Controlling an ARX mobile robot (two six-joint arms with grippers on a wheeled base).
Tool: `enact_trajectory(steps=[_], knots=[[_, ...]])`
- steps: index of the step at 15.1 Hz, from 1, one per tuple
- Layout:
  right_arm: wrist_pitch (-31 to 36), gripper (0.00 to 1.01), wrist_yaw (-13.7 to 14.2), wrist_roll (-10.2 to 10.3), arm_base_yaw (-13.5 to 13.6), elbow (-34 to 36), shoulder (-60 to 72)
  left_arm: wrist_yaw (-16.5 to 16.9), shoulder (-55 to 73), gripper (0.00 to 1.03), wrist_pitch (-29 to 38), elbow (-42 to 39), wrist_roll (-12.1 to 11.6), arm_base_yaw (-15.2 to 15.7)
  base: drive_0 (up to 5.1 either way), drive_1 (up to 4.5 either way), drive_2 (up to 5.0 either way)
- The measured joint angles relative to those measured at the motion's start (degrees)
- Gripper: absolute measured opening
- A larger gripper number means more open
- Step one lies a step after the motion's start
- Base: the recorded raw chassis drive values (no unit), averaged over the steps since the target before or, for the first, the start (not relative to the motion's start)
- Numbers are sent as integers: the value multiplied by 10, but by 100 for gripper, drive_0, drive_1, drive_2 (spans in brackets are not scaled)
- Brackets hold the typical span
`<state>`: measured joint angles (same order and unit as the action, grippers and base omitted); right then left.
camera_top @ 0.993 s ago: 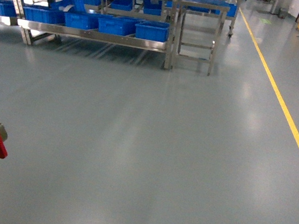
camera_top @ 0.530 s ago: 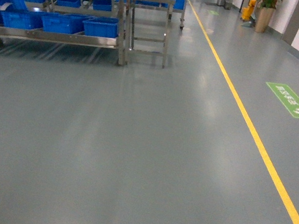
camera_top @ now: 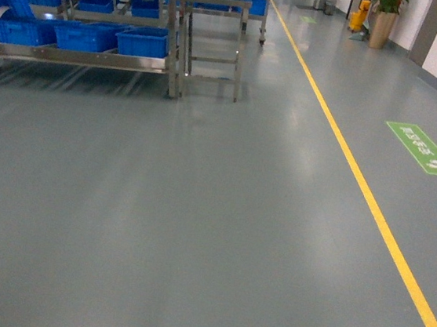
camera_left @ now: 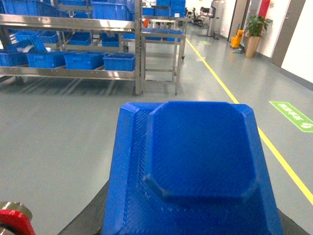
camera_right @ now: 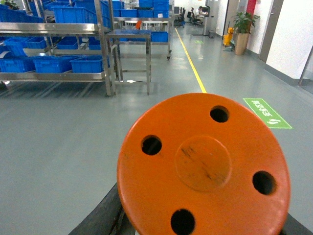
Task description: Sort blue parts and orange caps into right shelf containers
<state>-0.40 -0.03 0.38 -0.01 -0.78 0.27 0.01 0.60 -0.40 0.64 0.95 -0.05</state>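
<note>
A big blue part (camera_left: pixel 195 166), a moulded block with a raised octagonal face, fills the left wrist view. My left gripper (camera_left: pixel 191 231) is shut on it, and a dark finger (camera_left: pixel 90 218) shows under it. An orange cap (camera_right: pixel 203 166), a round disc with four holes, fills the right wrist view. My right gripper (camera_right: pixel 195 230) is shut on it, with a dark finger (camera_right: pixel 100 218) showing at its lower left. The steel shelf (camera_top: pixel 81 56) with blue crates (camera_top: pixel 141 42) stands far off at the upper left. Neither gripper shows in the head view.
Grey floor stretches ahead. A small steel table (camera_top: pixel 217 1) stands right of the shelf. A yellow line (camera_top: pixel 371 206) runs along the right, with a green floor sign (camera_top: pixel 425 149) beyond it. A potted plant (camera_top: pixel 382 24) stands by the far wall.
The head view has swung right, so the shelf slid to the left edge and the yellow line moved toward the middle. The red piece on the left arm has left the head view.
</note>
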Motion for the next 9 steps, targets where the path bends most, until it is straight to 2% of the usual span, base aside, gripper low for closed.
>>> enact_trajectory(steps=[9], knots=[[3,45,0,0,0,0,0,0,0,42,1,0,0,0,13,446,-421]])
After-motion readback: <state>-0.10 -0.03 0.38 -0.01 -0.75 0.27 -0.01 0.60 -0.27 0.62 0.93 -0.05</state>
